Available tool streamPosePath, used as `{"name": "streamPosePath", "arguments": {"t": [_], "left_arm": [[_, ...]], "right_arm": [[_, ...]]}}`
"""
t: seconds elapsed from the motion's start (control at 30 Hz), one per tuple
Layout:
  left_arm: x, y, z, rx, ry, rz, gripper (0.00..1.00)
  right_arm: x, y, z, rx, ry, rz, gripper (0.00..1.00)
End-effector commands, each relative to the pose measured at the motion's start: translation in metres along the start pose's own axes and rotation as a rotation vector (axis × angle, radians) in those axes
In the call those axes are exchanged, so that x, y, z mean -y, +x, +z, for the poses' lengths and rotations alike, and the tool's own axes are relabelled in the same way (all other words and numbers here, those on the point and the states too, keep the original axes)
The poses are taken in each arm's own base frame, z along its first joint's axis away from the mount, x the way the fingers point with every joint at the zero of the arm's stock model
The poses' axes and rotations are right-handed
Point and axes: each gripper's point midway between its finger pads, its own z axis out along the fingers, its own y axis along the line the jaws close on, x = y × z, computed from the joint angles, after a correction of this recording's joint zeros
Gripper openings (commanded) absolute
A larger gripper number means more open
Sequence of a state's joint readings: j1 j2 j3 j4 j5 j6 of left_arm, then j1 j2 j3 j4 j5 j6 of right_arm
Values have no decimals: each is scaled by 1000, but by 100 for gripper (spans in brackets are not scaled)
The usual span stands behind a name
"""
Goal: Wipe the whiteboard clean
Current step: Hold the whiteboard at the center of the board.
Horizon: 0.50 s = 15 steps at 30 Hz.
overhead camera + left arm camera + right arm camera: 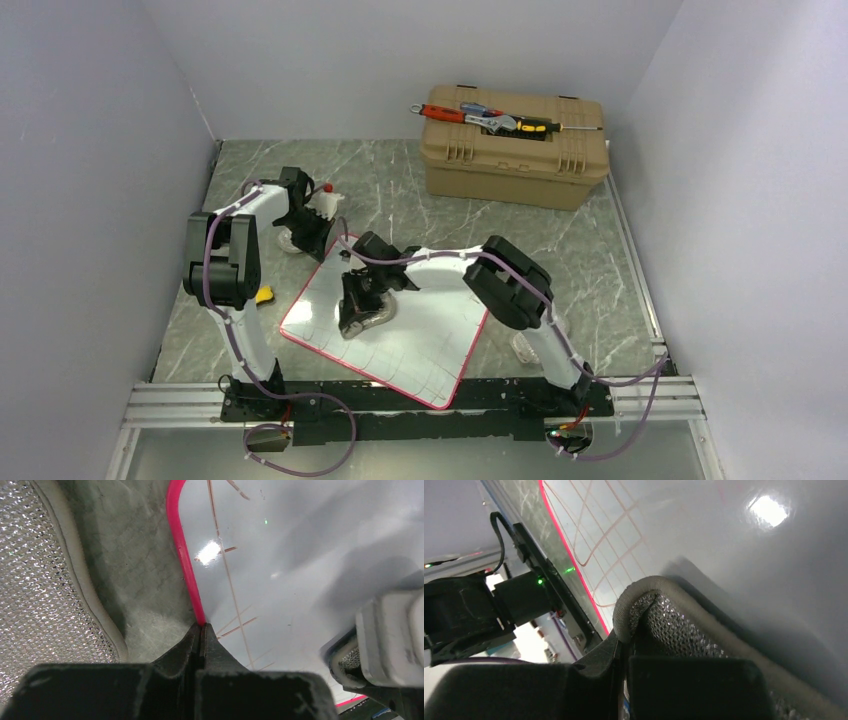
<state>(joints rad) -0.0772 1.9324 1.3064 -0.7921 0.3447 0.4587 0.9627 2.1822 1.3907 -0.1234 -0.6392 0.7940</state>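
The whiteboard (425, 335) lies flat and skewed on the table, glossy white with a thin red rim and thin reddish grid lines (609, 535) near its lower part. My right gripper (358, 312) is shut on a silver mesh eraser pad (674, 625) with a tan border, and the pad rests on the board's left middle. My left gripper (318, 238) is shut, its tips (202, 630) down on the board's red rim (182, 555) at the far left edge. In the left wrist view the right gripper and its pad (390, 640) show at the right.
A second silver mesh pad (40, 580) lies on the marble table beside the left gripper. A yellow object (265, 295) lies by the left arm. A tan toolbox (515, 150) with hand tools on top sits far right.
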Motion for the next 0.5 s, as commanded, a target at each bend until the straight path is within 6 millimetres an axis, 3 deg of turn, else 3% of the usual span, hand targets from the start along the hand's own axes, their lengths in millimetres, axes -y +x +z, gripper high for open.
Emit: {"name": "streamPosePath", "arguments": {"t": [0.0, 0.07, 0.13, 0.2, 0.33, 0.47], "left_arm": [[14, 39, 22, -143, 45, -11, 2], [12, 35, 17, -137, 37, -9, 3], [9, 25, 6, -110, 25, -9, 3], [7, 8, -11, -61, 14, -4, 9], [9, -7, -44, -1, 20, 3, 19], [20, 11, -45, -33, 68, 16, 42]], "right_arm": [[58, 4, -9, 61, 244, 23, 0], [64, 5, -49, 122, 235, 51, 0], [80, 20, -92, 168, 241, 111, 0], [85, 27, -133, 230, 264, 140, 0], [121, 64, -171, 261, 409, 245, 0], [155, 89, -193, 297, 461, 361, 0]]}}
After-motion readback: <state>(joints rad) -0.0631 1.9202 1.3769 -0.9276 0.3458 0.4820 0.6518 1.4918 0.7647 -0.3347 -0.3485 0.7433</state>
